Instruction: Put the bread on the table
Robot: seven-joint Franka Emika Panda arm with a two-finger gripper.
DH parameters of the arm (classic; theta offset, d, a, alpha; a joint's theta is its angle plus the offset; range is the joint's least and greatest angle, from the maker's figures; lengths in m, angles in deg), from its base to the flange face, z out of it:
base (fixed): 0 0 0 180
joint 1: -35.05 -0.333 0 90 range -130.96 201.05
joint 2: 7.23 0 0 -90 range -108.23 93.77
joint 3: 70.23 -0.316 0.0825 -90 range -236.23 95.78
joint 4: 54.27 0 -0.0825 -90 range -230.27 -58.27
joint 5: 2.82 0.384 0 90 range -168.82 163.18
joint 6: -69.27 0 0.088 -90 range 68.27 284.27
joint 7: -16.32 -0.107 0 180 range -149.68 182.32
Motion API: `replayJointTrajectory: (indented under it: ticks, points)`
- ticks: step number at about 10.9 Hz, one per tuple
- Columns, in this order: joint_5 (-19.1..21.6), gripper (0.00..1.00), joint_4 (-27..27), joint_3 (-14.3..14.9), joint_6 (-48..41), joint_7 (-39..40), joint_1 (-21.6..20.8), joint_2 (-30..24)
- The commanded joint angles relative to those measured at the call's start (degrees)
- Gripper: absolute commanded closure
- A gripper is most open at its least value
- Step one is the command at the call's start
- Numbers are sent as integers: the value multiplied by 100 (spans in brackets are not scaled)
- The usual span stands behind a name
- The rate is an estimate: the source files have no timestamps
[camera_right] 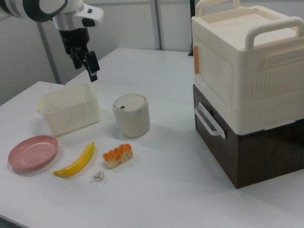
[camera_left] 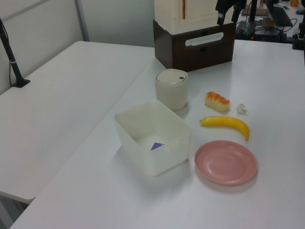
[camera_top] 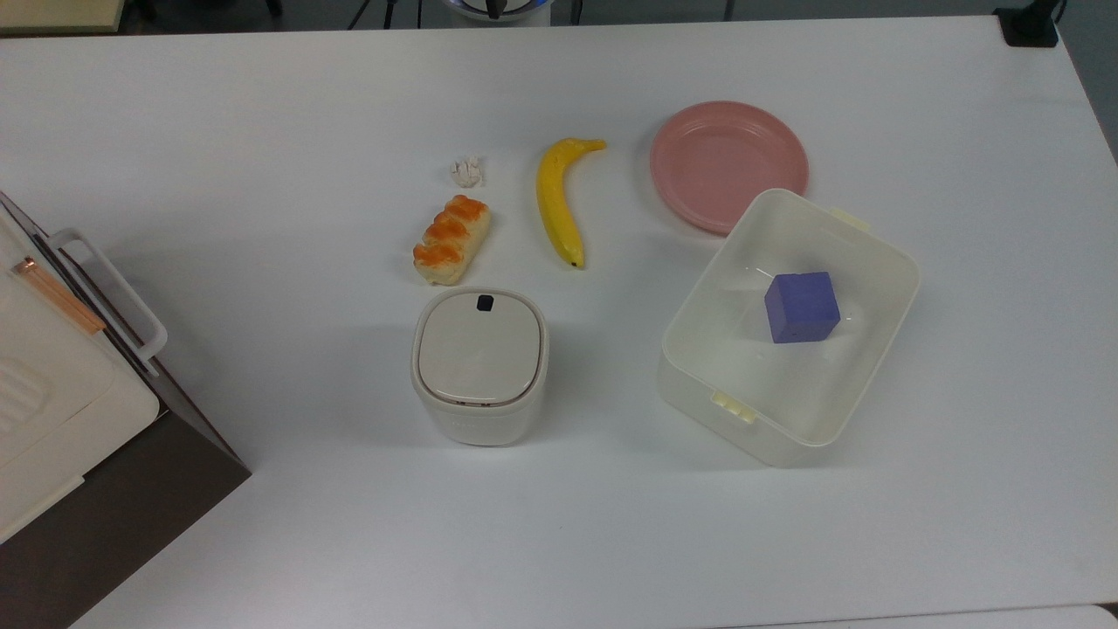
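The bread (camera_top: 452,238), a small three-lump loaf with an orange-brown top, lies on the white table (camera_top: 262,131) between a white scrap and a lidded canister. It shows again in the left view (camera_left: 217,101) and the right view (camera_right: 118,155). My gripper (camera_right: 86,69) hangs high in the air above the table's far side, well away from the bread, open with nothing between its fingers. In the left view the gripper (camera_left: 227,15) is at the top edge, in front of the stacked cabinet.
A banana (camera_top: 557,201) and a pink plate (camera_top: 728,164) lie to the top view's right of the bread. A translucent box (camera_top: 865,262) holds a purple cube (camera_top: 801,306). A white canister (camera_top: 479,365) stands just below the bread. A brown-and-cream cabinet (camera_top: 61,393) fills the top view's lower left.
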Motion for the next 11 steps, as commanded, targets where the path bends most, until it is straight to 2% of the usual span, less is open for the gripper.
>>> replayJointTrajectory:
  ticks: [1,2,3,4,5,11]
  points:
    - [136,0,-107,55,-51,212,-13,-46]
    - [110,0,-107,55,-33,265,-13,-46]
    - [101,0,-107,55,-42,631,-4,-46]
    - [109,0,-107,55,-111,1383,83,-46]
    - [135,0,-107,55,-190,1643,84,-46]
    - [109,0,-81,46,-182,1496,49,-46]
